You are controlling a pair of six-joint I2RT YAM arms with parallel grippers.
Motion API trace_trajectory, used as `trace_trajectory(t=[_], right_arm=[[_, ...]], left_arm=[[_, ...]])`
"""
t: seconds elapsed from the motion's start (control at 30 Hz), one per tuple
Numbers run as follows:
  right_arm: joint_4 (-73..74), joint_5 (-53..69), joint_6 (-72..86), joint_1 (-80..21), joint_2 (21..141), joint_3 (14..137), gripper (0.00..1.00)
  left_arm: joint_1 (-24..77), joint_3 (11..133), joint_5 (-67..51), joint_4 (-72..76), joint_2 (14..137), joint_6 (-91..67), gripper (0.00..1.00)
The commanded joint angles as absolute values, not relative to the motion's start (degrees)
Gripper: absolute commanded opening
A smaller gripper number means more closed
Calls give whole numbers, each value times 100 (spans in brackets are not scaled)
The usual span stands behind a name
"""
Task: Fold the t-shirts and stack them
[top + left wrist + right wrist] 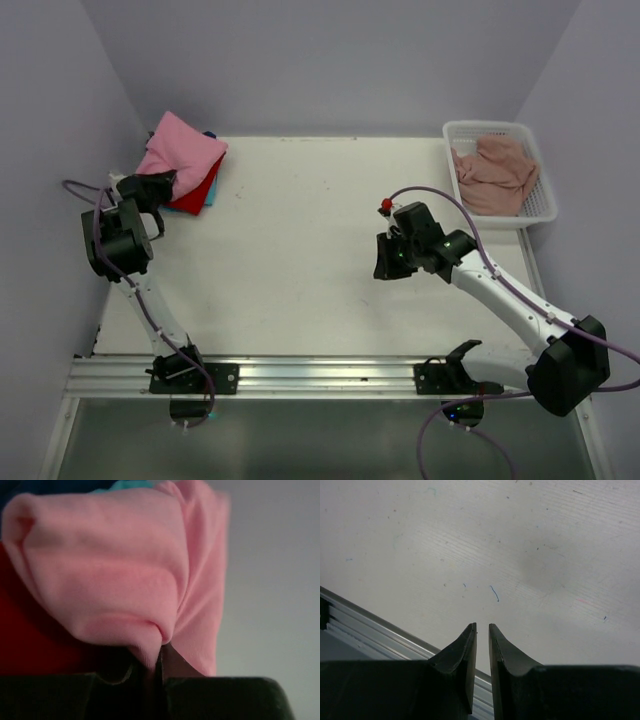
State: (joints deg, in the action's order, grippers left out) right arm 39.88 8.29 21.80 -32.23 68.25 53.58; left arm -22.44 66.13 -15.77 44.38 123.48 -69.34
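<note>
A bright pink t-shirt (182, 150) lies folded on top of a red t-shirt (197, 190) and a teal-blue t-shirt (212, 190) at the table's far left. My left gripper (165, 186) is at the near edge of this stack, shut on a fold of the bright pink t-shirt (110, 565). In the left wrist view the jaws (161, 652) pinch the pink cloth, with red cloth (25, 630) to the left. My right gripper (385, 262) hovers over bare table right of centre, its fingers (482, 626) a narrow gap apart and holding nothing. A dusty-pink t-shirt (497, 172) lies crumpled in the basket.
The white mesh basket (495, 127) stands at the far right corner. Walls close in the table on the left, back and right. An aluminium rail (300, 375) runs along the near edge, and it shows in the right wrist view (365, 625).
</note>
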Motion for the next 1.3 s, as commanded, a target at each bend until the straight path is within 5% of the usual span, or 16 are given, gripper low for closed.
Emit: trace_trajectory(t=[0.0,0.27,0.37,0.4,0.7,0.77,0.8,0.83,1.27], right_arm=[[4060,826,2109,-3234,6768,5590,20],[4052,809,2162,-3234,6574,5414,24],[3999,809,2162,-3226,6592,5388,30],[3973,817,2153,-3234,6592,5396,31],[3850,817,2101,-3226,6566,5344,62],[3823,678,2153,-3234,6452,5317,77],[3806,607,2171,-3234,6399,5309,95],[3797,554,2180,-3234,6294,5291,99],[4280,-676,2373,-3226,5521,5405,99]], left_arm=[[-2426,6214,-1450,4798,12392,-7224,0],[-2514,6074,-1336,4308,11587,-7321,0],[-2522,5898,-1090,3641,10874,-7365,69],[-2522,5863,-1003,3421,10672,-7339,100],[-2496,5142,-1403,1617,7860,-6366,100],[-2470,4975,-1730,1408,7386,-5848,100],[-2452,4949,-2010,1241,7244,-5671,100],[-2443,4861,-2178,970,7094,-5486,100],[-54,4624,-3330,-1599,5230,-2508,100]])
